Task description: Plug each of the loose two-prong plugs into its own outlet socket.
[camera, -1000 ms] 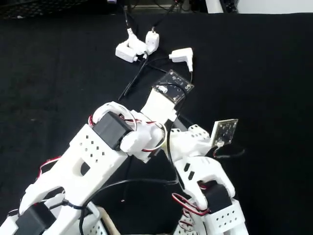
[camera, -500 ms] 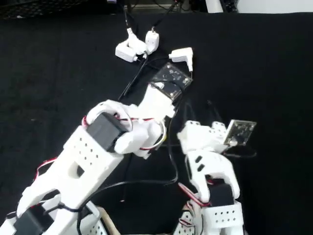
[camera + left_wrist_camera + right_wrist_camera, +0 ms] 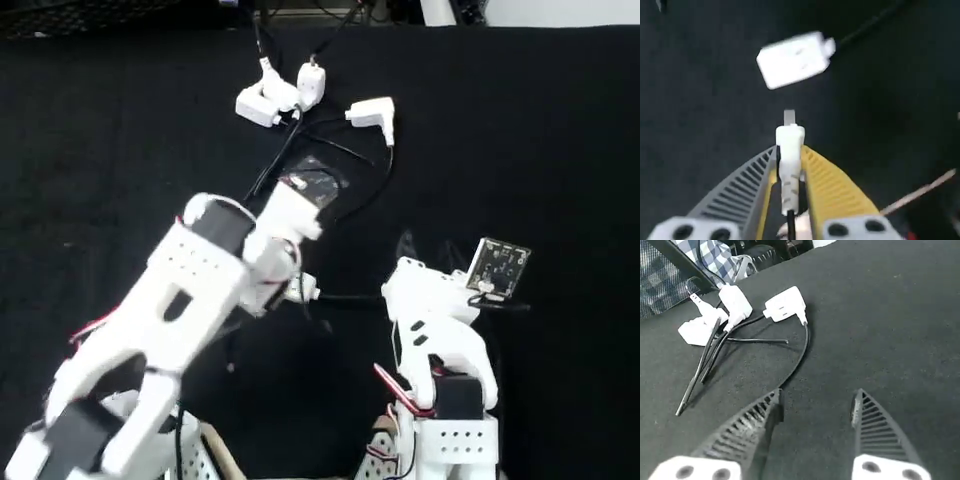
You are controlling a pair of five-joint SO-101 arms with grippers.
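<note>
Left hand (image 3: pixel 789 154) is clamped tight on the two-prong plug (image 3: pixel 789 136), prongs out front and aimed at the outlet socket (image 3: pixel 793 61) lying on the black desk (image 3: pixel 560 150). There's a clear gap between them, nothing seated yet. And the left arm has come down over the last second, its wrist sliding near and left, away from the far cluster of sockets. That reads as a move to line up, not an insertion. Over on the right, the right hand (image 3: pixel 818 396) hangs wide and empty above the desk, having swung out right to clear the lane.
</note>
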